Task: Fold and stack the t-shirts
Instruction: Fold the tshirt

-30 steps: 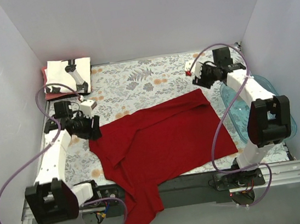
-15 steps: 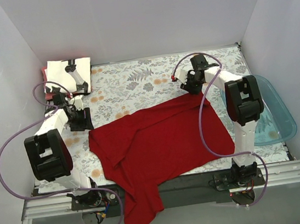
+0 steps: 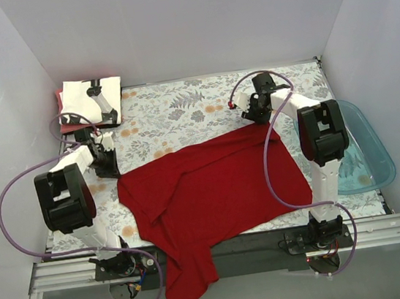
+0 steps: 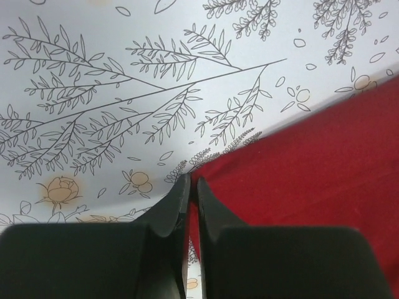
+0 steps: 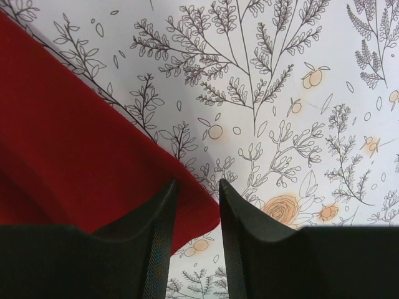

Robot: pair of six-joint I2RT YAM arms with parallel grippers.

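A large dark red t-shirt (image 3: 213,192) lies spread across the table, and one end hangs over the near edge. My left gripper (image 3: 106,164) is at its left corner. In the left wrist view that gripper (image 4: 190,182) is shut on the red cloth's edge (image 4: 312,162). My right gripper (image 3: 256,112) is at the shirt's far right corner. The right wrist view shows its jaws (image 5: 196,184) open, straddling the red corner (image 5: 62,137). A folded white t-shirt with black print (image 3: 90,99) rests on a reddish-pink one (image 3: 67,124) at the far left.
A translucent teal tub (image 3: 366,150) sits at the table's right edge beside the right arm. The grey floral table cloth (image 3: 180,111) shows bare beyond the red shirt. White walls close in the left, back and right.
My left gripper slid to the shirt's left corner and shut on its edge. My right gripper came in to the far right corner and its jaws narrowed.
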